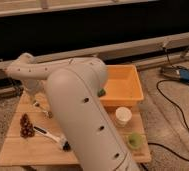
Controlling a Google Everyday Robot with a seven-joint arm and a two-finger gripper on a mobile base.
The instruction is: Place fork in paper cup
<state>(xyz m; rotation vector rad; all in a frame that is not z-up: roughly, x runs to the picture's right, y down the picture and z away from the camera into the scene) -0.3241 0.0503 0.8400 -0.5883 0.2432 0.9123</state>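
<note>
Camera view, pincer: my pincer [38, 100] hung low over the back-left part of the desk [18, 150], spread, with nothing in it; my own arm [83, 120] hid much of the desk's middle.
Camera view, fork: a slim pale sliver lay just under the pincer near the left edge, and I took it for the fork [45, 112]; I could not tell whether my tips touched it.
Camera view, paper cup: the paper cup [123, 116] stood upright near the right edge, just in front of the orange tray [125, 82], well apart from the fork.
Camera view, neighbours: a bunch of dark red grapes and a white-handled brush [50, 135] lay toward the front-left corner, close to the fork; a flat green round thing [134, 140] sat by the front-right corner, just in front of the cup.
Step in hand: reaching for the fork, by my reckoning; the task was barely begun.
Doing it well: I judged it best to come straight down across the thin handle, close only once it lay between my tips, and keep off the brush.
Afterward: the carry would run across to the right edge, so I would lift high enough to clear the cup's rim and lower the fork steeply into it.
</note>
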